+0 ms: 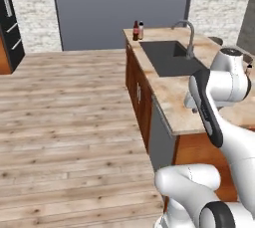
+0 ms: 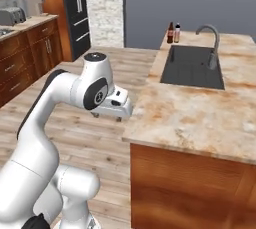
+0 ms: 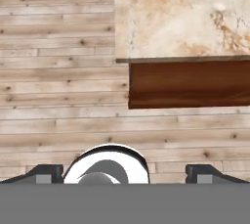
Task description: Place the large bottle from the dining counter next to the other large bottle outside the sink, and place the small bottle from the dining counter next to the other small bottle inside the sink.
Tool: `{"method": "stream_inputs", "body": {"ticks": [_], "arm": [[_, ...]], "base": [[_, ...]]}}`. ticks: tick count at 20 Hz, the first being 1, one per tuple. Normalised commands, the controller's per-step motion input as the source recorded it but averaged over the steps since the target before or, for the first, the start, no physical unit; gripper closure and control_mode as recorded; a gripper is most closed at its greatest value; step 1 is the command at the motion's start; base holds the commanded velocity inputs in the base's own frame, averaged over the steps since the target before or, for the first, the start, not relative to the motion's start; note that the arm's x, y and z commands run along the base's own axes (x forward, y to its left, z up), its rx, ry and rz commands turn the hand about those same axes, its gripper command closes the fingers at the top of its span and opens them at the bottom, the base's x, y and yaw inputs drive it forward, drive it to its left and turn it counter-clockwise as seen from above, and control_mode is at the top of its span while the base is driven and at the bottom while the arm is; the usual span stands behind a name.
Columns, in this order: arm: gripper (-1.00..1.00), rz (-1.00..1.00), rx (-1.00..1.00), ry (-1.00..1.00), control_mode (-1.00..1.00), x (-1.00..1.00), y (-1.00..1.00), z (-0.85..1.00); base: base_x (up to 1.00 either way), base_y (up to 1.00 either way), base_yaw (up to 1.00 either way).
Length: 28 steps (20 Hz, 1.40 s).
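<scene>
Gripper (image 3: 125, 173) wide open, holding nothing, fingertips (image 3: 45, 173) well apart at the bottom of the hand view, pointing down at wooden floor (image 3: 58, 71) beside a corner of the desk (image 3: 180, 12). Seen in the right base view (image 2: 107, 115) hanging just off the near left edge of the marbled top (image 2: 200, 118), above the planks (image 2: 100, 143), clear of the stone. Reddish-brown wooden base (image 3: 190, 83) just below the stone edge in the hand view.

Further along the same desk, sink (image 1: 169, 57) set into the top, dark grey, with curved metal faucet (image 1: 188, 38) on its right rim. Beyond the sink's far left corner, outside the basin, two bottles upright and just beside each other: a dark-brown bottle with red label (image 1: 135, 31) on the left, a pale-pink bottle with dark cap (image 1: 141, 31) on the right; same pair in the right base view, brown (image 2: 170, 33) and pink (image 2: 177, 33). True heights too small to judge from here. Both well apart from the gripper.

Grey wall (image 1: 119, 3) behind, pale brick (image 1: 30, 13) at either side.
</scene>
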Motion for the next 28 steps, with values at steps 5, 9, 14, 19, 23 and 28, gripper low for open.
{"method": "stream_inputs", "body": {"ticks": [5,9,14,19,23,28], "arm": [[-1.0,0.0,0.0,0.0,1.0,0.0,0.0,0.0],[-1.0,0.0,0.0,0.0,1.0,0.0,0.0,0.0],[-1.0,0.0,0.0,0.0,1.0,0.0,0.0,0.0],[-1.0,0.0,0.0,0.0,1.0,0.0,0.0,0.0],[-1.0,0.0,0.0,0.0,1.0,0.0,0.0,0.0],[-1.0,0.0,0.0,0.0,1.0,0.0,0.0,0.0]], "base": [[-0.3,-1.0,0.0],[-0.37,-1.0,0.0],[-0.2,-1.0,0.0],[-0.02,-1.0,0.0],[0.08,-1.0,0.01],[0.38,-1.0,0.06]]}}
